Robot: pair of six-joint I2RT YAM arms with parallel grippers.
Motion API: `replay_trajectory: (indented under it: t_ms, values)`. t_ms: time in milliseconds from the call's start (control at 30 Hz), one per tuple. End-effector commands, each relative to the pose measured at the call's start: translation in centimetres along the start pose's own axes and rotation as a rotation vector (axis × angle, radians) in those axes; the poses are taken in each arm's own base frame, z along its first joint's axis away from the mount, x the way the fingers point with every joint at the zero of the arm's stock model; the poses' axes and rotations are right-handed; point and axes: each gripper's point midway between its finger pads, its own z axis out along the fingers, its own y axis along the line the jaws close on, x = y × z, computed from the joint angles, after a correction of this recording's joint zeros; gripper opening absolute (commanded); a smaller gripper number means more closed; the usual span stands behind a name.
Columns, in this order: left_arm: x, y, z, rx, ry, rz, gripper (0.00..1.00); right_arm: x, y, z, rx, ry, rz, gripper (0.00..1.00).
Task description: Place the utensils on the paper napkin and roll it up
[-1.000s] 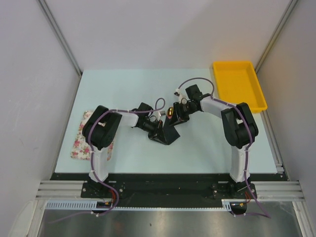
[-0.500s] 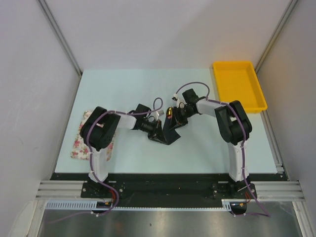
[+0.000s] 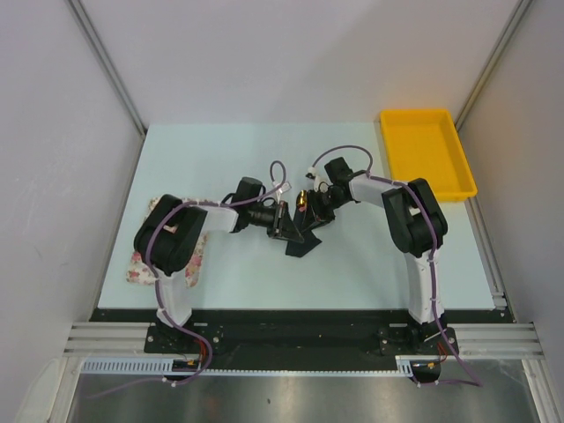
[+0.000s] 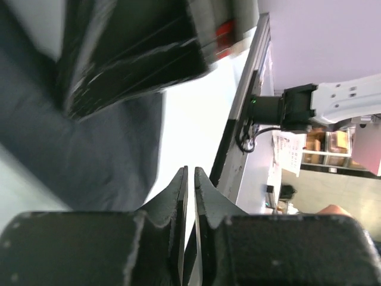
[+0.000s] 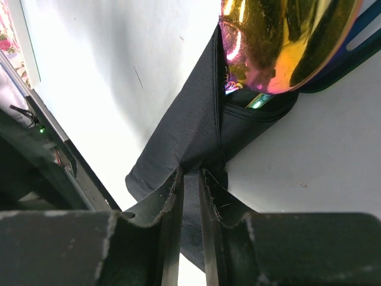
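Observation:
The black paper napkin point(image 3: 300, 242) lies crumpled at the table's middle, partly lifted between my two grippers. The utensils point(image 3: 302, 197) show as a shiny gold end poking out of its far side. In the right wrist view a gold spoon bowl point(image 5: 286, 42) sits in the napkin's point(image 5: 190, 119) folds. My right gripper point(image 5: 190, 173) is shut on a pinched ridge of the napkin; from above it point(image 3: 314, 214) stands at the napkin's right side. My left gripper point(image 4: 190, 171) has its jaws almost together, a pale slit between them, with the napkin point(image 4: 89, 149) just left of it. From above it point(image 3: 282, 220) is at the napkin's left edge.
A yellow tray point(image 3: 419, 112) sits at the back right corner of the table. A floral cloth mat point(image 3: 139, 263) lies at the near left, partly under the left arm. The table's front rail runs close behind both arms.
The left arm swung, its gripper moving up against the napkin. The right gripper closed a little and shifted down. The napkin bunched into a narrower shape.

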Motion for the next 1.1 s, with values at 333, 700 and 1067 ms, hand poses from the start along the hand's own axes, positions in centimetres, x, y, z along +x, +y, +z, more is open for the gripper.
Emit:
replay_trajectory:
  t_ms: [333, 700, 1067]
  values:
    - [3.8, 7.0, 0.5, -0.066, 0.041, -0.260, 0.01, -7.7, 3.5, -5.8, -0.090, -0.271, -0.006, 0.33]
    - [3.3, 6.6, 0.6, -0.060, 0.035, -0.240, 0.00, -6.4, 1.2, -4.3, -0.009, -0.250, 0.148, 0.49]
    - [3.2, 6.6, 0.4, -0.063, 0.033, -0.230, 0.01, -2.3, -2.1, -0.6, 0.157, -0.154, 0.205, 0.47]
